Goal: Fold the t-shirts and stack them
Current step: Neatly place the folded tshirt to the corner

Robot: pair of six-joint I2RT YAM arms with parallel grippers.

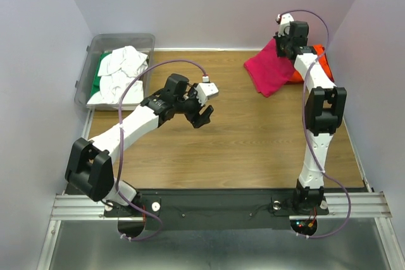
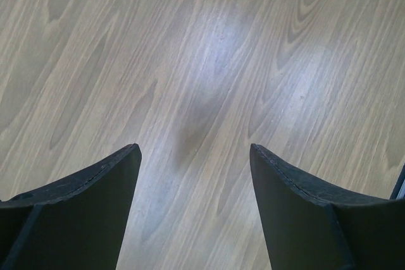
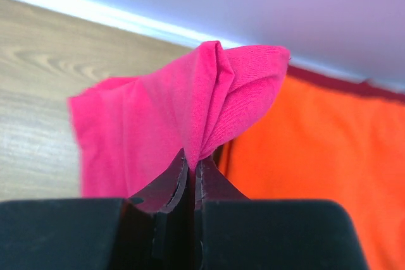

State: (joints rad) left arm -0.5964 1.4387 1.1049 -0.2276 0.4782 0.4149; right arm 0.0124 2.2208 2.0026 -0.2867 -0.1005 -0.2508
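Note:
A folded magenta-pink t-shirt (image 1: 269,71) lies at the back right of the table, partly over a bright orange-red t-shirt (image 1: 321,55). My right gripper (image 3: 193,159) is shut on a pinched fold of the pink t-shirt (image 3: 164,118) and lifts it, with the orange-red t-shirt (image 3: 310,150) just to its right. In the top view the right gripper (image 1: 283,39) is at the shirt's far edge. My left gripper (image 1: 204,115) is open and empty over bare wood; its fingers (image 2: 82,200) frame only table. White and green t-shirts (image 1: 117,74) lie in the bin.
A clear grey plastic bin (image 1: 88,67) stands at the back left, against the wall. Pale walls close in the table on the left, back and right. The black rail (image 1: 215,210) carrying both arm bases runs along the near edge.

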